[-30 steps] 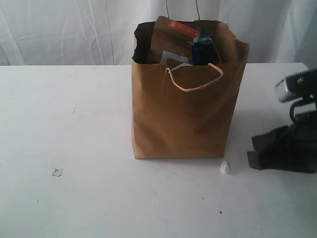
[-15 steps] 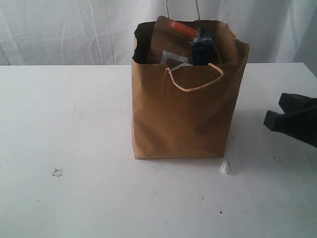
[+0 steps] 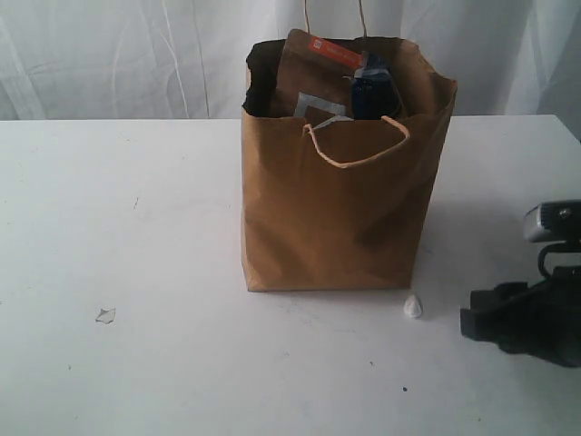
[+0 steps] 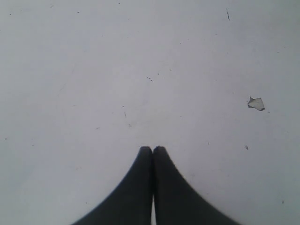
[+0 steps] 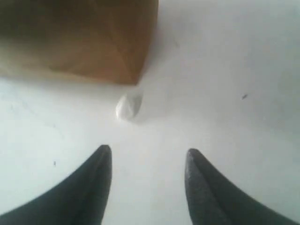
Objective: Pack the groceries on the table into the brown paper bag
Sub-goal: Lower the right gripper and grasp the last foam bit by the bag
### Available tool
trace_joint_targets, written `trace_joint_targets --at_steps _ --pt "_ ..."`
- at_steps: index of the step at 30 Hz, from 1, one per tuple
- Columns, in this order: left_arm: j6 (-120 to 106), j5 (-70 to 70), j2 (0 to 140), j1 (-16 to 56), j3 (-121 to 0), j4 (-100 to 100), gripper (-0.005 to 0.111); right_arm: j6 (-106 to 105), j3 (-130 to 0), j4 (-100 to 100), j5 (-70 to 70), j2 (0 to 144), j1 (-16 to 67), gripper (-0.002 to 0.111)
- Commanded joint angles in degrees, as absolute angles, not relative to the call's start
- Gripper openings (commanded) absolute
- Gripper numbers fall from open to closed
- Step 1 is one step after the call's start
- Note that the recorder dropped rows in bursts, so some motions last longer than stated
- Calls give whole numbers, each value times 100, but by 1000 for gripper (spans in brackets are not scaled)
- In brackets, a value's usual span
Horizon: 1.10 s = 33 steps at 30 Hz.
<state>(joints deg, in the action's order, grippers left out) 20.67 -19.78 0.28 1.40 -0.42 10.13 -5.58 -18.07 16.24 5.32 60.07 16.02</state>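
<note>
Fingers point(image 5: 96, 185) of right gripper point(image 5: 149, 157) apart, empty, near white lump point(image 5: 128, 106); left gripper point(image 4: 153, 149) being held shut, bag point(image 3: 336, 218) likely full.

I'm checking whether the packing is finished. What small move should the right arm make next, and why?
Probably ease the right gripper forward so the small white lump sits between its open jaws. The lump lies on the table just ahead of them, untouched, beside a bottom corner of the brown paper bag; what it is I cannot tell.
</note>
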Motion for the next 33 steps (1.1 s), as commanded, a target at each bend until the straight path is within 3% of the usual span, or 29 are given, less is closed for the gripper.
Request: trace_joint_targets --at_steps 1,18,33 --pt "2072 -2199 0 174 0 1011 0 -830 -2086 1583 1527 6062 1594 46" --pt "2072 -2199 0 174 0 1011 0 -872 -4374 1615 2418 8805 1676 46" --pt "2072 -2199 0 174 0 1011 0 -1400 -4539 1798 2210 9665 2113 46"
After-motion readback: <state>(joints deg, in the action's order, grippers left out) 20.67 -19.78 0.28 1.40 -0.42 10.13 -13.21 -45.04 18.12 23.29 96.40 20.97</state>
